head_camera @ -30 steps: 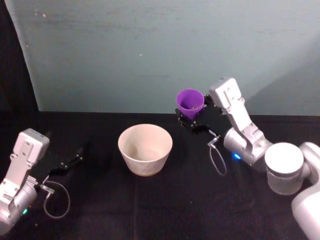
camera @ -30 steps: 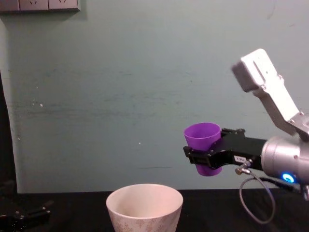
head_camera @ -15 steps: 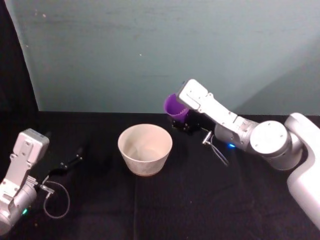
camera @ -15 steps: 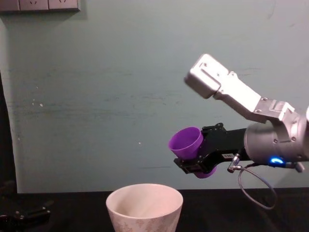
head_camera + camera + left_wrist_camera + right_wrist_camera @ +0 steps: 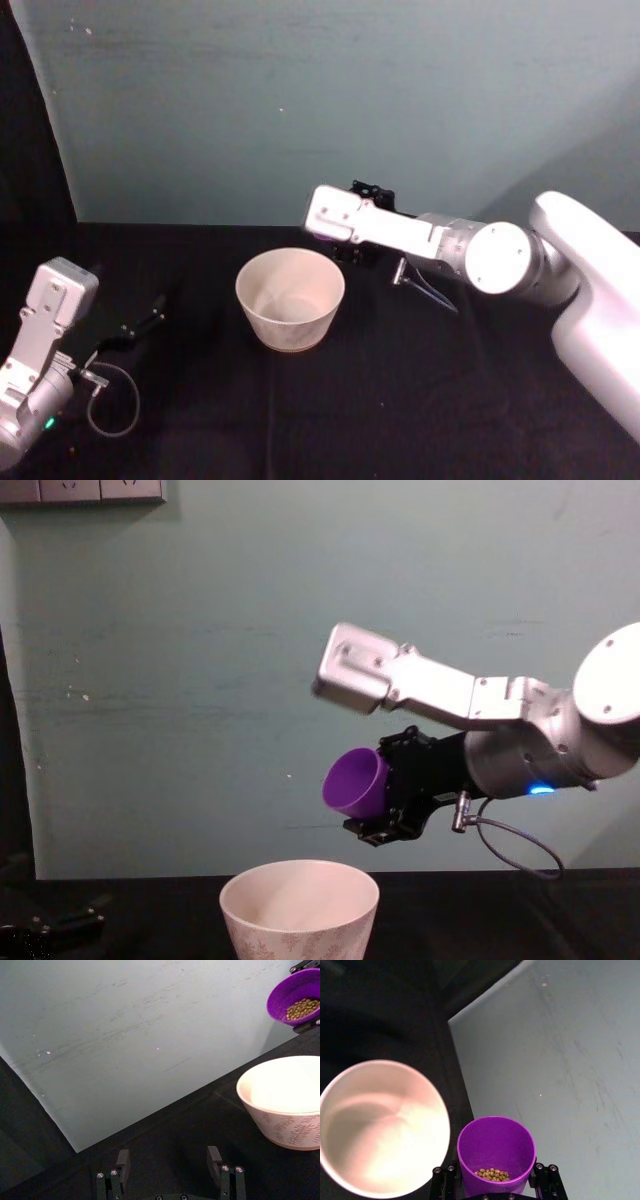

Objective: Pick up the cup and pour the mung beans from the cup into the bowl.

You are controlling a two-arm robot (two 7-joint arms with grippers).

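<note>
We find the right gripper [image 5: 386, 803] clamped on the cup [image 5: 354, 783], tilted toward the bowl [image 5: 298, 920] below so the mung beans [image 5: 492, 1174] should land inside; the left gripper [image 5: 168, 1160] lies parked, fingers apart.

In the chest view the cup [image 5: 355, 783] has its base buried between the black fingers of the right hand [image 5: 378, 792]. The frame's bottom edge cuts off the lower part of the bowl [image 5: 300, 925]. At the lower left, the left hand [image 5: 60, 925] is dark against the dark desk [image 5: 480, 910], and its outline is hard to make out. At the centre of the head view, the right arm's pale wrist block [image 5: 335, 215] covers the cup. The left wrist view crops cup and bowl at its right edge. The right wrist view's bottom edge cuts the cup's base.
</note>
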